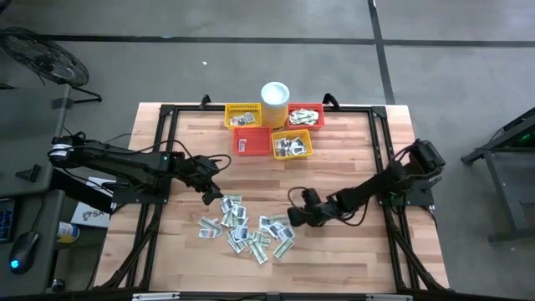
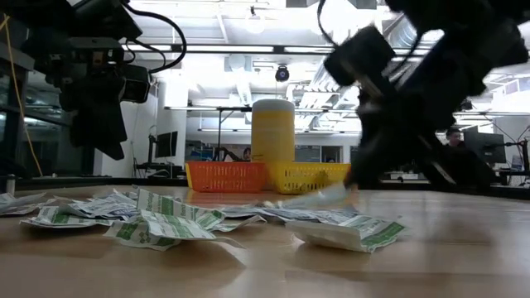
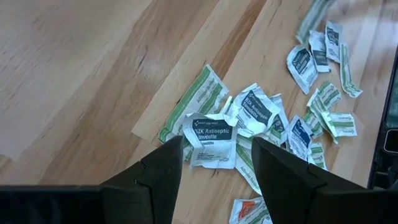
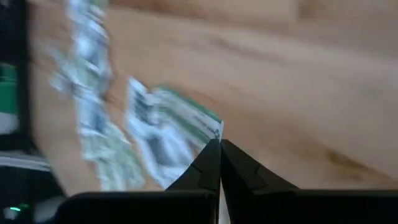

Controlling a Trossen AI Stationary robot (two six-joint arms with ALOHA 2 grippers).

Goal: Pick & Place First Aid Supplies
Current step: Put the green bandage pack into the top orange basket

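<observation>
Several first aid supplies, small white and green sachets point(image 1: 247, 230), lie in a loose pile on the wooden table near its front. My right gripper point(image 1: 294, 216) is at the pile's right edge, shut on a green and white sachet point(image 4: 180, 127). My left gripper point(image 1: 213, 191) hangs open above the pile's left side. In the left wrist view a white antiseptic sachet point(image 3: 211, 134) lies flat on the table, beyond the left gripper's point(image 3: 214, 155) open fingers. In the low view the left gripper point(image 2: 103, 124) stands well clear of the tabletop. My right gripper pinches the green and white sachet by a corner point(image 4: 210, 132) between the free ends of its two fingers. The fingers slant down from the table's right side. In the low view the sachet point(image 2: 319, 197) tilts, its gripped end raised; whether its other end rests on the pile I cannot tell.
At the table's far side stand four small mesh baskets: yellow point(image 1: 243, 115), red point(image 1: 305, 115), red-orange point(image 1: 252, 140) and yellow point(image 1: 292, 144), some holding sachets. A yellow cylindrical tub with a white lid stands between the back two. A dark frame point(image 1: 163, 150) runs around the table's edges.
</observation>
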